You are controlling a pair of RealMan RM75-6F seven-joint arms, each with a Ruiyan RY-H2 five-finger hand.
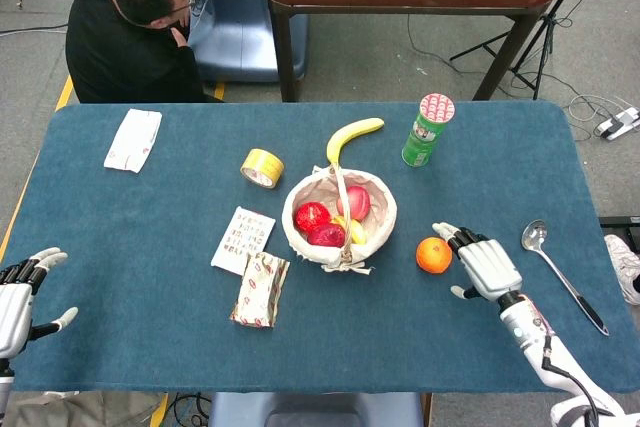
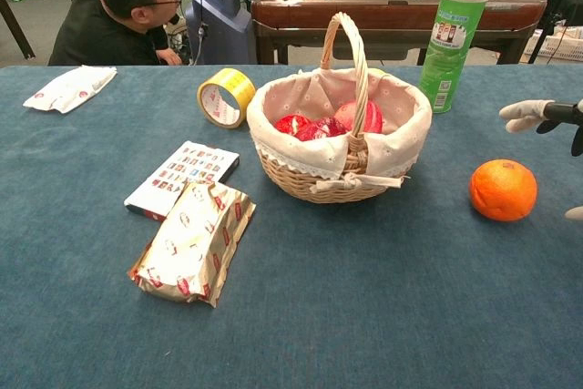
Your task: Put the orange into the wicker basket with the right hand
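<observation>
The orange [image 1: 434,255] lies on the blue worktop [image 1: 150,217], to the right of the wicker basket [image 1: 385,217] and clear of its rim. The right hand [image 1: 486,265] sits just beside the orange on the side away from the basket, fingers apart and holding nothing; its fingertips [image 1: 441,231] reach level with the far side of the fruit, and contact cannot be confirmed. In the chest view those fingers [image 2: 519,114] enter at the right edge, above the orange [image 2: 503,189], and the thumb tip lower down, to its right. The basket holds red fruit [image 1: 312,215] and an apple [image 1: 356,201] on a cloth lining, with its handle upright. A banana [image 1: 352,136] lies just behind the basket, and a green canister [image 1: 427,130] stands to the banana's right. A spoon [image 1: 556,268] lies near the right edge. A tape roll [image 1: 262,167], a card [image 1: 243,239] and a wrapped packet [image 1: 260,290] lie left of the basket. The left hand [image 1: 18,297] hovers at the near left corner, fingers spread and empty.
</observation>
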